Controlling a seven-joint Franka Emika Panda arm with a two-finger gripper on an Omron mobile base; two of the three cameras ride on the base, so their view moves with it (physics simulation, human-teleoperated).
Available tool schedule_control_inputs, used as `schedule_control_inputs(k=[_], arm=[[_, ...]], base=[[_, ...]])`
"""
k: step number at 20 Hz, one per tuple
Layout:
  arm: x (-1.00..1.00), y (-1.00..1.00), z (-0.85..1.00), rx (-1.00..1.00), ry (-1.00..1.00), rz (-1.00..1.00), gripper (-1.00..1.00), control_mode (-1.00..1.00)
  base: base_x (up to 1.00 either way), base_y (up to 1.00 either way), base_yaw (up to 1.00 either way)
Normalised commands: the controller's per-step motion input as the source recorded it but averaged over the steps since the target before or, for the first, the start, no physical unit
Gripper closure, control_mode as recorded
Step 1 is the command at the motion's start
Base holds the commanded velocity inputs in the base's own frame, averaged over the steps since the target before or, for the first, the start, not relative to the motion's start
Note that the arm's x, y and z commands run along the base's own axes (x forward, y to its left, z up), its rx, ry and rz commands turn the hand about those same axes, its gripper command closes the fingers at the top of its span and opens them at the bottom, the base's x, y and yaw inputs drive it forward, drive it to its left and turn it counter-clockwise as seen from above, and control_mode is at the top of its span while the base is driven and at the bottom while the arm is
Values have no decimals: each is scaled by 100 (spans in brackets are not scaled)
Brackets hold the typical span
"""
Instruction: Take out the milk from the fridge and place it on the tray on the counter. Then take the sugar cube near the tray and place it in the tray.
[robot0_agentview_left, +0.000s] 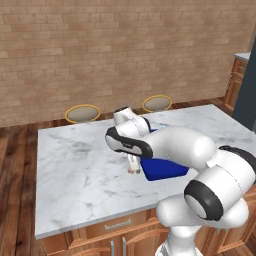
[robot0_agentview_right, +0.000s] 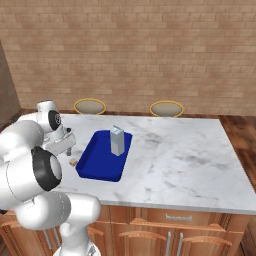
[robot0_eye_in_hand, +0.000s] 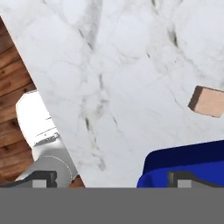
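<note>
The pale grey-blue gabled milk carton (robot0_agentview_right: 117, 140) is already standing upright in the flat deep-blue rectangular tray (robot0_agentview_right: 95, 167) on the white-grey veined marble counter (robot0_agentview_right: 190, 160), so the step in hand looks to be the pick of the tiny pale tan sugar cube (robot0_agentview_right: 73, 162).

In the left base picture the two-finger gripper (robot0_agentview_left: 133, 165) is hanging at centre frame over the marble, with the cube (robot0_agentview_left: 131, 171) just below its tips and about a cube's width from the tray's left edge (robot0_agentview_left: 165, 170). To do this well, I judge the hand should centre over the cube, with the fingers spread wide enough to straddle it, and come straight down without nudging the tray rim; a thing this small is easily pushed aside, so a slow descent and a gentle close would be wise.

In the right base picture the gripper (robot0_agentview_right: 67, 147) is sitting at left of centre, just above and left of the cube, which lies just beside the tray's near-left corner.

The hand picture is showing what the others are not: the cube (robot0_eye_in_hand: 207, 101) is lying at the right edge, well off the line between the dark fingertips (robot0_eye_in_hand: 43, 178) at the bottom, with the tray corner (robot0_eye_in_hand: 183, 162) at lower right. The tips are standing far apart, so the jaws are spread and holding nothing. The base pictures alone are showing the carton in the tray and the two round yellow-rimmed stools (robot0_agentview_right: 90, 106) beyond the counter.
</note>
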Motion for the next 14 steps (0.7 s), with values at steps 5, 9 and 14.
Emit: schedule_control_inputs(k=[5, 9, 14], arm=[[6, 0, -22, 0, -16, 0, -100, -100], [7, 0, -21, 0, -25, 0, -100, -100], [25, 0, -8, 0, -14, 0, -100, -100]], base=[[0, 0, 0], [0, 0, 0], [0, 0, 0]])
